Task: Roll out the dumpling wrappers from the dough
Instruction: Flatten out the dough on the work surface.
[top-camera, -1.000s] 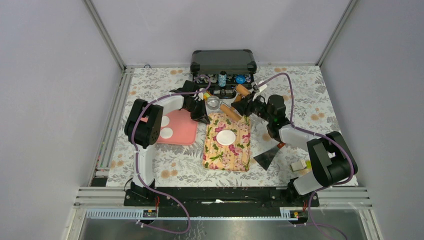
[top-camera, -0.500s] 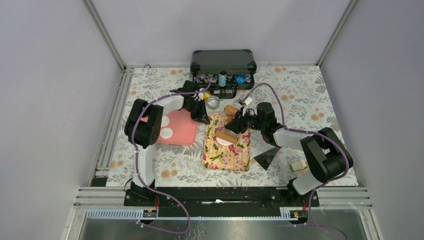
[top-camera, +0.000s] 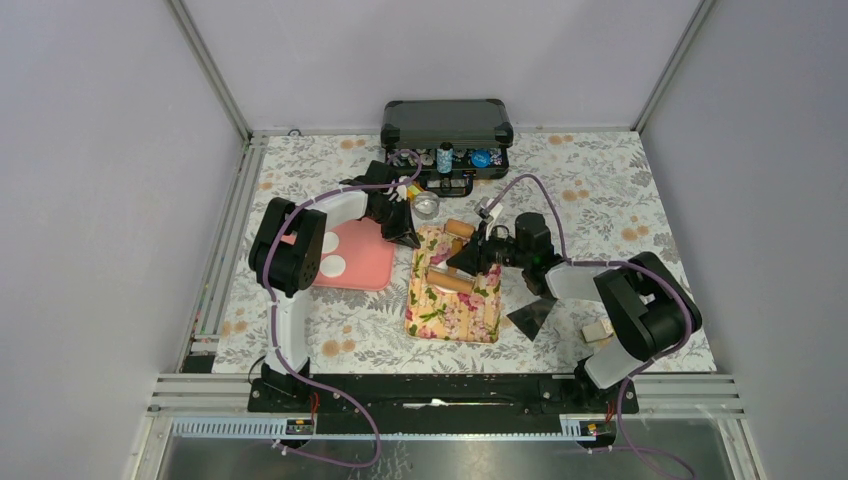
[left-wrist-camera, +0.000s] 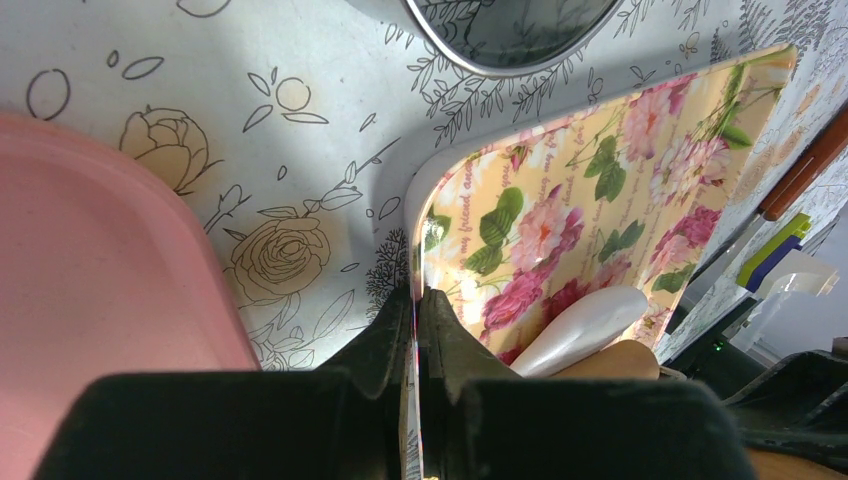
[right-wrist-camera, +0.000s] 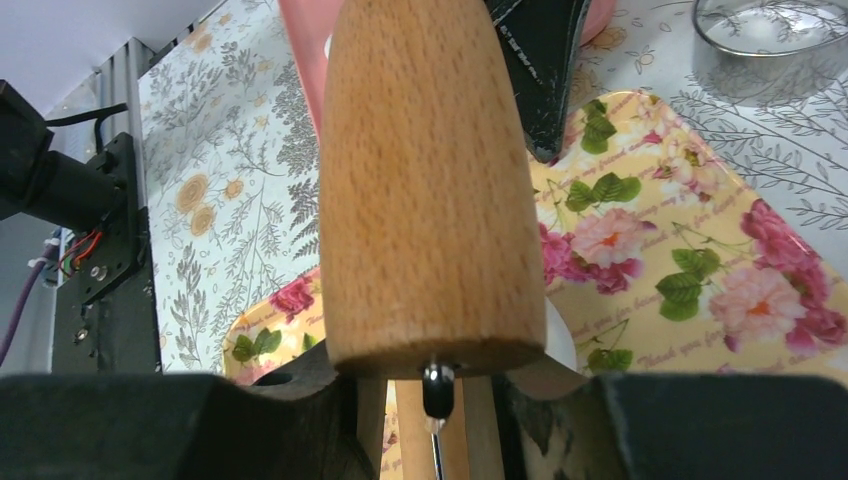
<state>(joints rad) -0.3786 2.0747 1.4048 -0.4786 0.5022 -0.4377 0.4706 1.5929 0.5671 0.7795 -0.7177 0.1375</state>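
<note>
Lowering the rolling pin (top-camera: 447, 283) has been the change: a second ago my right gripper (top-camera: 472, 257) carried it past the floral board (top-camera: 470, 315) at its 12 o'clock end; now it is held over the dough (left-wrist-camera: 585, 325) at the board's middle. My right jaws stand partly apart, clamped round the pin. My left gripper (left-wrist-camera: 415, 300) is pinched shut on the board's 11 o'clock corner, steadying it. Two finished wrappers (top-camera: 333, 266) wait on the pink tray (top-camera: 370, 265) at 9 o'clock. Rolling can begin, I judge.

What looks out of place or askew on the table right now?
Nothing stands out. The left gripper pinches the floral board's corner, the right gripper holds the rolling pin over the dough, and nothing is spilled.
</note>
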